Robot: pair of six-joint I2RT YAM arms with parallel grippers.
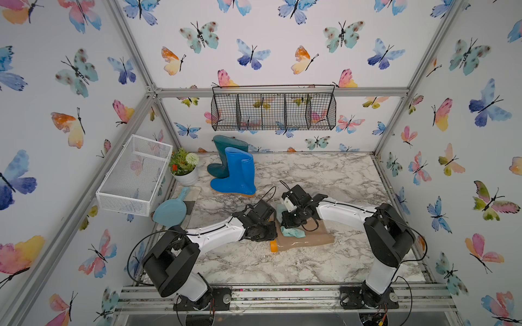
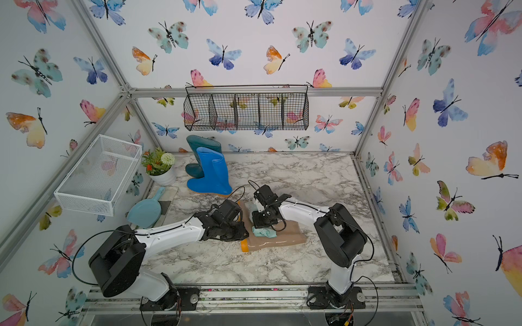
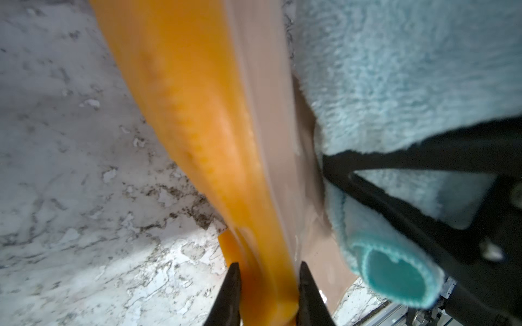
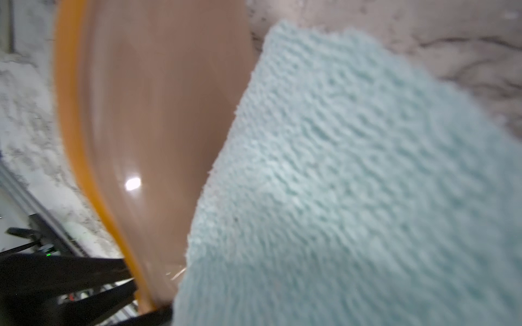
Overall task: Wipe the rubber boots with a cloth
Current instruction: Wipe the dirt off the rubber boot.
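Beige boot (image 1: 308, 238) lies on its side, mid-tabletop (image 1: 324, 175). Left pincer (image 3: 269, 264) clamps its orange sole (image 3: 197, 113), likely to steady it. Right pincer (image 1: 286, 224) grips the cloth (image 1: 293, 232) tightly, pressing it onto the boot's side to wipe.

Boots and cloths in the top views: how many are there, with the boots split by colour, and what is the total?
bright blue boot: 1
dark teal boot: 1
beige boot: 1
pale aqua cloth: 1
Total: 4
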